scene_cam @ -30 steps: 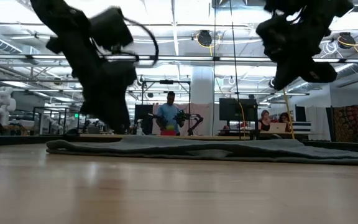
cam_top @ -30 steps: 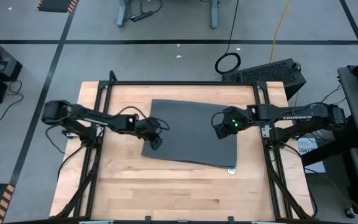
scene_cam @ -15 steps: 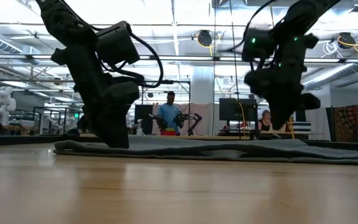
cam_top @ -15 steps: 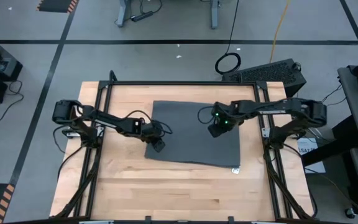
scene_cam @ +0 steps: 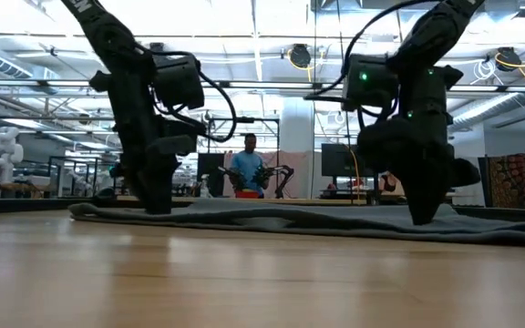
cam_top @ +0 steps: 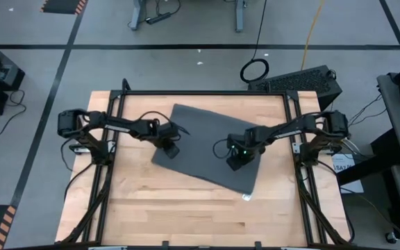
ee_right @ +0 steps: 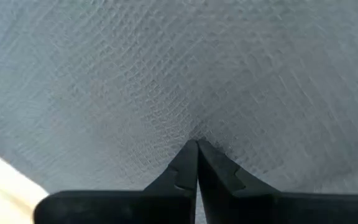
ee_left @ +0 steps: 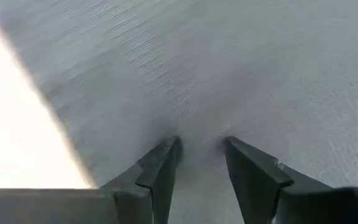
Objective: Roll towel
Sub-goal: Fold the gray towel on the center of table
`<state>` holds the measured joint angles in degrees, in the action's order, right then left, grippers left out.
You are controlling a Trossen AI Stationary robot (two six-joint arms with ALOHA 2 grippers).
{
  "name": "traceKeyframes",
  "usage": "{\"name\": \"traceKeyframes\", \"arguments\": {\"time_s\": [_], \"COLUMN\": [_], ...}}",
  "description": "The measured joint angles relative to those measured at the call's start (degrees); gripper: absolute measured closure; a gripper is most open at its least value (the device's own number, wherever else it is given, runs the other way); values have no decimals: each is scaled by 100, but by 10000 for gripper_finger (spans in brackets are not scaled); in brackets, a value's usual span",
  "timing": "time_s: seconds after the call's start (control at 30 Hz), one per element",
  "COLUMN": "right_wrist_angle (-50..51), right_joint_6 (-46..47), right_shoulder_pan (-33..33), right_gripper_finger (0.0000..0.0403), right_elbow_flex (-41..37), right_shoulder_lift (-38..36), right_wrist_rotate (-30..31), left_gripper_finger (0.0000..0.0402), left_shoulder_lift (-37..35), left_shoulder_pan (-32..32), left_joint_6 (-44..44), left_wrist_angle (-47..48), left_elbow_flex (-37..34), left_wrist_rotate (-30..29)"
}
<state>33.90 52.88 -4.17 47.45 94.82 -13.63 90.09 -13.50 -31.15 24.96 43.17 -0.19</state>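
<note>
On the table (cam_top: 137, 208), the towel (cam_top: 203, 142) lies flat and skewed, its far-left corner near the table's far edge and its white tag (cam_top: 246, 196) at the near-right corner. The left gripper (cam_top: 171, 148) presses down on the towel close to its left edge; in the left wrist view its fingers (ee_left: 160, 171) stand a narrow gap apart, tips against the cloth (ee_left: 229, 74), with bare wood just beside. The right gripper (cam_top: 235, 162) is down on the towel's right part, toward the near edge; its fingers (ee_right: 188, 168) are closed tip to tip, touching the fabric (ee_right: 166, 81), though whether they pinch any of it cannot be told. From table height both grippers (scene_cam: 158, 196) (scene_cam: 422, 210) meet the towel (scene_cam: 290, 219).
</note>
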Motion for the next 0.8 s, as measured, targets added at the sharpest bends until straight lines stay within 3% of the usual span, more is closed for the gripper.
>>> {"name": "traceKeyframes", "arguments": {"time_s": [0.17,0.3,0.4,0.5,0.6,0.8], "right_wrist_angle": [-762,-1229,-998,-606,-76,1115], "right_joint_6": [926,1412,1334,975,445,-916], "right_shoulder_pan": [524,709,729,643,432,-392], "right_gripper_finger": [399,399,399,399,399,399], "right_elbow_flex": [-7,-9,144,325,492,712], "right_shoulder_lift": [120,107,-136,-523,-842,-1164], "right_wrist_rotate": [-195,-156,-135,-130,-9,505], "left_gripper_finger": [254,254,254,254,254,254], "left_shoulder_lift": [-409,-545,-566,-558,-565,-492], "left_shoulder_pan": [-257,-201,37,521,1087,2133], "left_joint_6": [-1,-233,-761,-1373,-2238,-4365], "left_wrist_angle": [10,-165,-420,-529,-747,-1223], "left_elbow_flex": [353,462,479,470,475,484], "left_wrist_rotate": [60,592,1046,1076,736,-575]}}
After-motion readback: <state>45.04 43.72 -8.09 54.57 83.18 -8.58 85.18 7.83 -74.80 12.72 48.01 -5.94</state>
